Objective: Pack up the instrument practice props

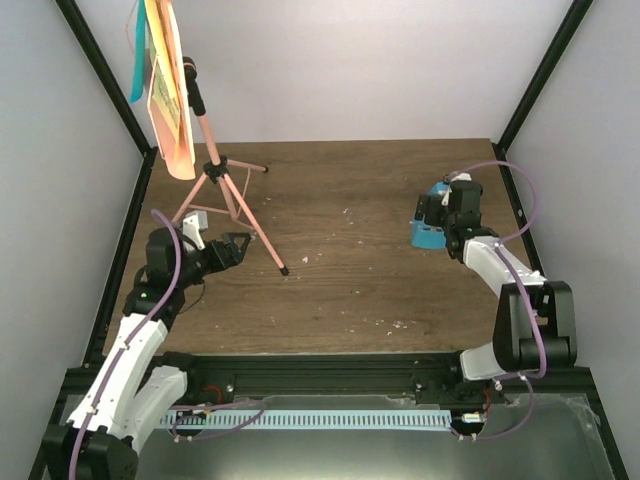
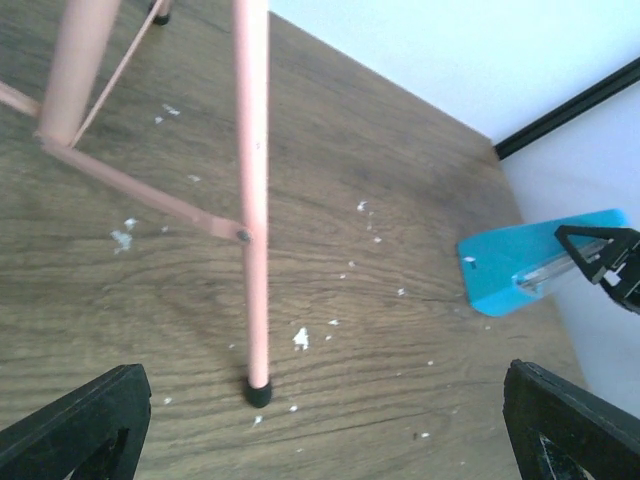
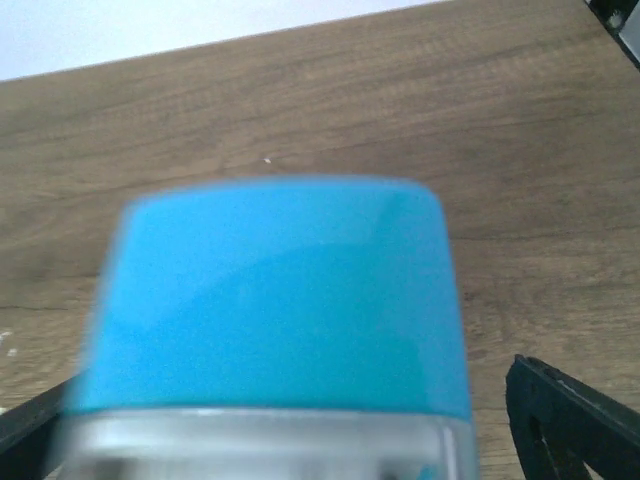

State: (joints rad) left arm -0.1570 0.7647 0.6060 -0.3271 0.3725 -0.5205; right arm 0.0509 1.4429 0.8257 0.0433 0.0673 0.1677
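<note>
The salmon-pink tripod music stand [image 1: 213,172] stands at about 10 o'clock on the worktop [image 1: 350,280]. Its post is upright, so the long axis runs vertically. The three legs splay toward 3, 5 and 8 o'clock, and the 5 o'clock leg ends in a black foot [image 2: 258,392]. The desk at the top shows nearly edge-on and carries the blue and yellow printed music sheets [image 1: 165,95].

The small blue wedge metronome [image 1: 428,238] sits at about 3 o'clock, well apart from the stand. It appears to stand on its broad end with the narrow end up, though the blurred right wrist view leaves this unsure.

The right gripper [image 1: 437,215] is over the metronome's upper part. Its jaws are spread wide to either side of the blue body, with a gap showing on one side, so nothing is clamped.

The left gripper [image 1: 240,247] sits at about 8 o'clock, pointing toward 3 o'clock, near the black foot. Its jaws are wide apart and hold nothing.

White specks [image 2: 300,338] lie scattered across the wood.
</note>
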